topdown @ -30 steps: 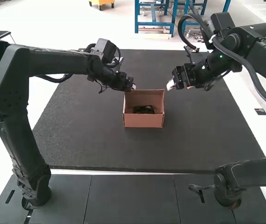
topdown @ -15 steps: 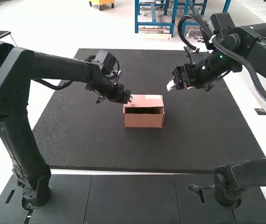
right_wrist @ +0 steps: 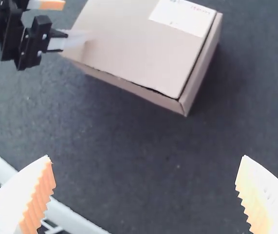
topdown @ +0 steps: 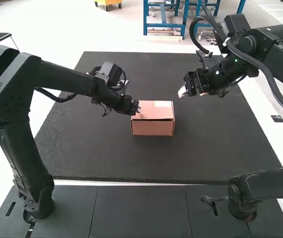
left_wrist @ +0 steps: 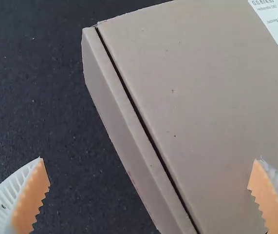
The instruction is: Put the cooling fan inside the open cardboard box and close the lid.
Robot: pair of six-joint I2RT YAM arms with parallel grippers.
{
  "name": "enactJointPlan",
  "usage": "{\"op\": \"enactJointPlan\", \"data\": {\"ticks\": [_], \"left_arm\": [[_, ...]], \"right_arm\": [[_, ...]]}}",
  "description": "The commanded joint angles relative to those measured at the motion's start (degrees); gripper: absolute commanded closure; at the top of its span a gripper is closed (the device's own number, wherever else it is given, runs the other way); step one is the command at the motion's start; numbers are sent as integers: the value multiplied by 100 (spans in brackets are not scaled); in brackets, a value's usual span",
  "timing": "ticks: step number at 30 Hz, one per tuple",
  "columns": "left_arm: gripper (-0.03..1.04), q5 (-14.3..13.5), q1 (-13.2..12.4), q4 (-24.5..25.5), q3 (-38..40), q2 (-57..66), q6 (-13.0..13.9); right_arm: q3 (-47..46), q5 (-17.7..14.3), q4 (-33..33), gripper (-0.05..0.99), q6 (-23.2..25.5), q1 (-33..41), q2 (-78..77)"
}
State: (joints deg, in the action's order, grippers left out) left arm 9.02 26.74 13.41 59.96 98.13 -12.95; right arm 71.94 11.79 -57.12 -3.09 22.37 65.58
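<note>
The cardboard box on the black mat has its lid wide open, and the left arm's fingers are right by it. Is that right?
Not quite. The lid is shut flat on the cardboard box, as the left wrist view shows. The rest holds: the box sits on the black mat, and the left arm's fingers are right by it.

The closed cardboard box (right_wrist: 139, 51) (white-labelled) sits on the mat (right_wrist: 143, 165), left end effector (right_wrist: 63, 19) at its edge.

I look down on a dark, grainy mat (topdown: 220, 148) spread over the white table (topdown: 280, 144), which shows bare at three and nine o'clock.
</note>
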Motion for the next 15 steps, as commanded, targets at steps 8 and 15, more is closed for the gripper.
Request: {"op": "enactJointPlan", "data": {"ticks": [8,15], "left_arm": [[5,-23,33,4,-29,453,-32],[5,-119,6,250,156,242,-58]], "right_arm": [[74,60,8,10,-51,4,-195],[39,60,17,10,-51,13,-195]]}}
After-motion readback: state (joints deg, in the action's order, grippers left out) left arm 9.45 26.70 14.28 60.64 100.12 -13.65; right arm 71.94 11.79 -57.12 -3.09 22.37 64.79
